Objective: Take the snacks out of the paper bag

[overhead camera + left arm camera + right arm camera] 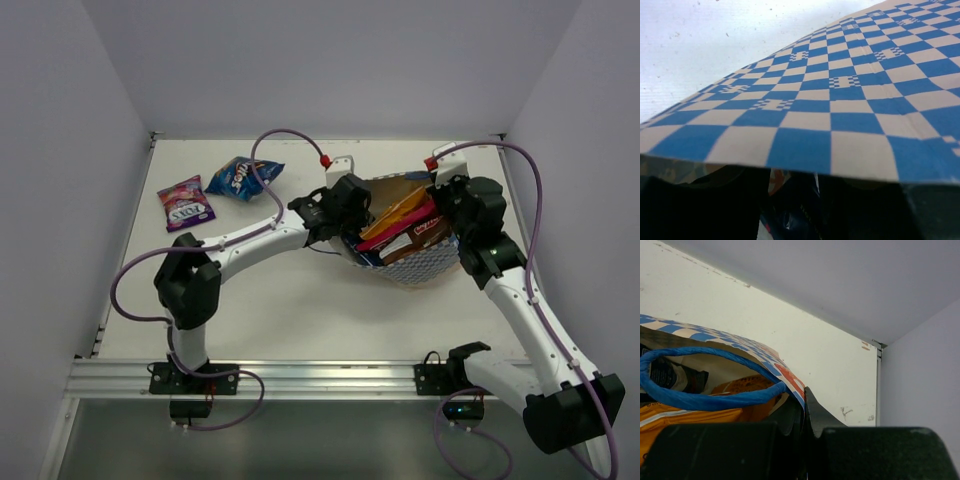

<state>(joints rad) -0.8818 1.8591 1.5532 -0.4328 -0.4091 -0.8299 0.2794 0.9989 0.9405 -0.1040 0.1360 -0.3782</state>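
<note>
The paper bag (425, 262), blue-checkered, stands upright at centre right with its mouth facing up. An orange-yellow packet (398, 212), a pink-red one (425, 222) and a brown-and-white chip bag (400, 245) stick out of it. My right gripper (447, 197) is shut on the bag's rim (790, 380) by the orange mark, beside the blue cord handle (705, 397) and the orange-yellow packet (685, 420). My left gripper (348, 212) reaches under the checkered wall (840, 100), its jaws close around a dark blue packet (790, 205).
A small pink-purple packet (185, 203) and a small blue-white packet (243, 178) lie on the table at the far left. White walls close in the back and both sides. A metal rail (300, 375) runs along the near edge.
</note>
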